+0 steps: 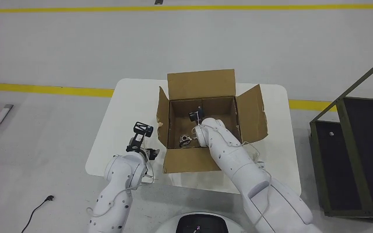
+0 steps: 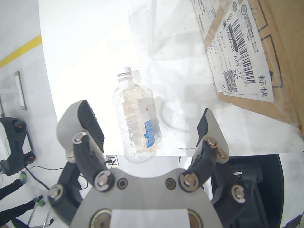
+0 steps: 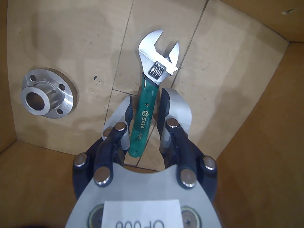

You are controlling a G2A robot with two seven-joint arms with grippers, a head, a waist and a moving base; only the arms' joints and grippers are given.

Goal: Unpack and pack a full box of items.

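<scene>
An open cardboard box [image 1: 201,87] stands on the white table [image 1: 116,128]. On its floor [image 3: 225,60] lie a steel flange [image 3: 45,93] and an adjustable wrench [image 3: 154,55] with a green handle. My right gripper [image 3: 147,96] is down inside the box, open around the wrench's handle. In the top view the flange [image 1: 185,140] lies by the box's left wall. My left gripper [image 2: 146,110] hangs open outside the box's left side, near the table's front edge. A clear plastic bottle [image 2: 135,119] sits between its fingers, touched by neither pad.
The box's labelled outer wall [image 2: 249,48] rises close beside the left gripper. A clear plastic bag [image 2: 161,24] lies on the table beyond the bottle. A dark metal rack [image 1: 344,157] stands to the right of the table.
</scene>
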